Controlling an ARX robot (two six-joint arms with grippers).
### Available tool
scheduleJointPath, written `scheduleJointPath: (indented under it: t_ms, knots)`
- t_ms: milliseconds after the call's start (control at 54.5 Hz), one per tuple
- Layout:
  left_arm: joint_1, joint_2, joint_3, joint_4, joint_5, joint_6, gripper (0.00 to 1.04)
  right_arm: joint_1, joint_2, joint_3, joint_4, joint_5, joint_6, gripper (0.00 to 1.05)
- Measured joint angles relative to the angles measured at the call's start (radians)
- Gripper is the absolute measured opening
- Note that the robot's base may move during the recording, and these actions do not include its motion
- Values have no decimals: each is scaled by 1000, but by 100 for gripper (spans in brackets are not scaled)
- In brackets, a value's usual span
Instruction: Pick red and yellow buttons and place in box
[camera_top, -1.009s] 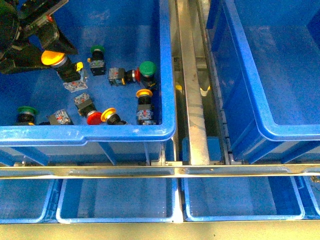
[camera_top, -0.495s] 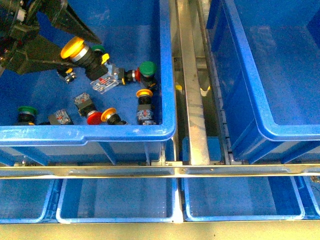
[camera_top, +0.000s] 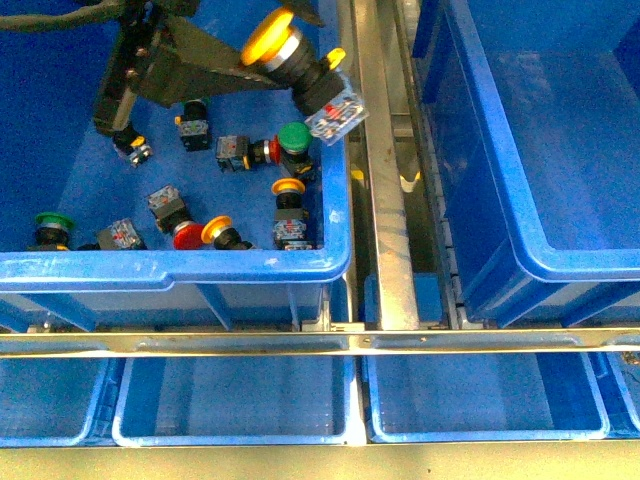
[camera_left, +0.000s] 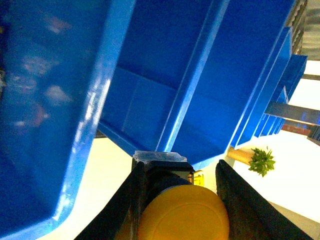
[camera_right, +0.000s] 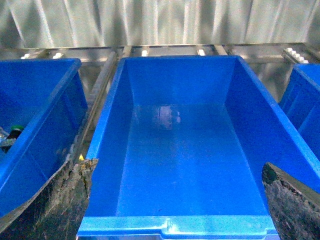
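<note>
Red button and its yellow-capped neighbour lie touching on the blue plastic floor of the left crate, near its front wall. Right of them in the same crate, a second yellow button lies close to the right wall. Just behind it, a second red button rests against a green switch.

The left gripper is above the crate's far right corner, clamped on the held yellow button. The left wrist view shows both black fingers closed against either side of it. This button is tilted, with its cap toward the far left and its clear contact block over the crate's right rim, short of the box.

A bare metal rail runs between the two crates. Right of it stands the box, deep and smooth-walled, its floor glossy with reflections. The right gripper faces the box's open top from the near end, jaws wide apart.

Shallow trays line the near edge below a metal crossbar. A pale hanging curtain closes the room behind the box.
</note>
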Motion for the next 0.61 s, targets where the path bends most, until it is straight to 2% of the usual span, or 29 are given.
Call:
scheduleJointPath:
  t_ms: [605]
  knots:
    - [-224,72,110,35,-104,-103,33,0,0,0,0,0,0,99]
